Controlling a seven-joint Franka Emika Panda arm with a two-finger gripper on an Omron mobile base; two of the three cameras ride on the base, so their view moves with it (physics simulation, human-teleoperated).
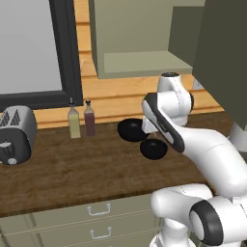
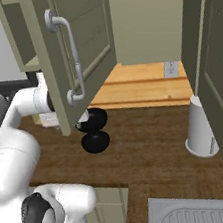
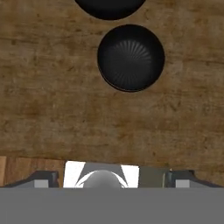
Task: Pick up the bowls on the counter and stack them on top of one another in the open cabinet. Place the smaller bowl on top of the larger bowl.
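Note:
Two glossy black bowls stand close together on the dark wood counter [image 1: 72,169]. The larger bowl [image 1: 130,129] is the one nearer the wall, partly behind my arm, and it is cut off at the top of the hand view [image 3: 109,6]. The smaller bowl [image 1: 154,148] sits in front of it, empty and upright [image 3: 131,57]. My gripper [image 3: 111,178] hovers well above the counter, open, with its fingertips [image 3: 43,177] wide apart and nothing between them. The smaller bowl lies ahead of the fingers. The open cabinet [image 1: 140,61] hangs above the bowls, its door [image 2: 89,31] swung outward.
A toaster [image 1: 17,132] stands at the counter's left, and two bottles [image 1: 74,123] stand by the wall beneath the dark-framed window [image 1: 34,48]. A white cylinder [image 2: 199,128] and a sink [image 2: 199,214] lie to the right. The open door's handle [image 2: 72,53] hangs near my arm.

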